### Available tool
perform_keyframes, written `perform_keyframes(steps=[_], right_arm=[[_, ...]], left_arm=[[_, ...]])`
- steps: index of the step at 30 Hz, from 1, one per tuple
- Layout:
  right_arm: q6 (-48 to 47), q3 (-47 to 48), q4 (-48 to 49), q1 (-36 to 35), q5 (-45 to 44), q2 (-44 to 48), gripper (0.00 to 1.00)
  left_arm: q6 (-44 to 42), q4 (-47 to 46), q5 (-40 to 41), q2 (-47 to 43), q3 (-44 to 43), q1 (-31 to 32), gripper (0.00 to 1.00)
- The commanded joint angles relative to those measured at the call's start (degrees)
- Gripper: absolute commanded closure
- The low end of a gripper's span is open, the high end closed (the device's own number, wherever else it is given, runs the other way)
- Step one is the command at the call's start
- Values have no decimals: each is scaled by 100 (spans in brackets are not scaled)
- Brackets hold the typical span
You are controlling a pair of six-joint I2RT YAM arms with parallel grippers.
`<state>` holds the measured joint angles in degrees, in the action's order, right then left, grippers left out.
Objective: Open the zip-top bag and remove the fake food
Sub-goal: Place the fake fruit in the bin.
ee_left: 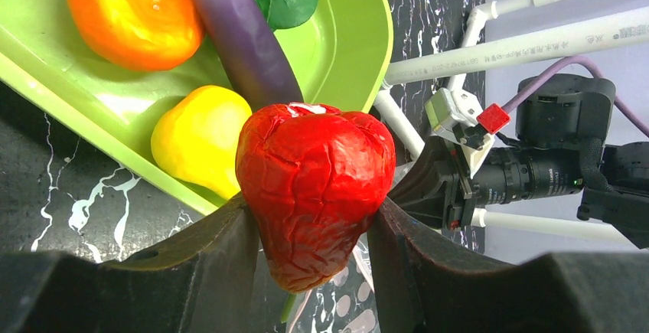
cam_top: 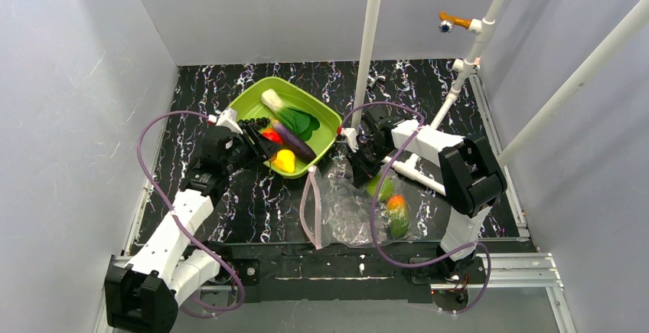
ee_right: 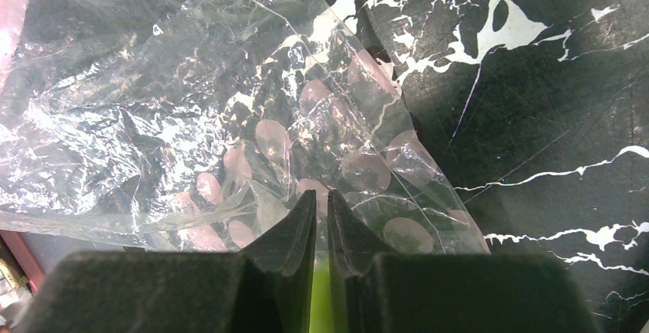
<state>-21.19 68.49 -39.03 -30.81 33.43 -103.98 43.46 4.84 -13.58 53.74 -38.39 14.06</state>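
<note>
My left gripper (cam_top: 264, 143) is shut on a wrinkled red fruit (ee_left: 314, 187) and holds it over the near edge of the lime-green tray (cam_top: 252, 102). The tray holds an orange (ee_left: 134, 13), a yellow lemon (ee_left: 200, 135), a purple eggplant (ee_left: 245, 38) and a leafy green (cam_top: 295, 119). The clear zip-top bag (cam_top: 348, 203) lies on the table with its pinkish zip strip (cam_top: 310, 209) at the left. A green apple (cam_top: 380, 187) and an orange-green fruit (cam_top: 396, 214) are still in it. My right gripper (ee_right: 323, 199) is pinched shut on the bag's plastic (ee_right: 252, 103) at its far edge.
A white vertical pole (cam_top: 371, 38) rises behind the tray. White pipes (cam_top: 478, 42) with coloured fittings stand at the back right. Grey walls close in on the left and right. A metal rail (cam_top: 367, 260) runs along the near table edge.
</note>
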Motion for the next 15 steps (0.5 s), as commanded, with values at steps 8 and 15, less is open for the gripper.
perform_keyframes(steps=[8,15], right_arm=[[-74,121,-96,31,102,164,83],[-76,121,-102,40,96,189,83]], left_arm=[[-108,-237,-273,291,-391,-225,100],[-212,-296,-180,738,-632,-307,100]])
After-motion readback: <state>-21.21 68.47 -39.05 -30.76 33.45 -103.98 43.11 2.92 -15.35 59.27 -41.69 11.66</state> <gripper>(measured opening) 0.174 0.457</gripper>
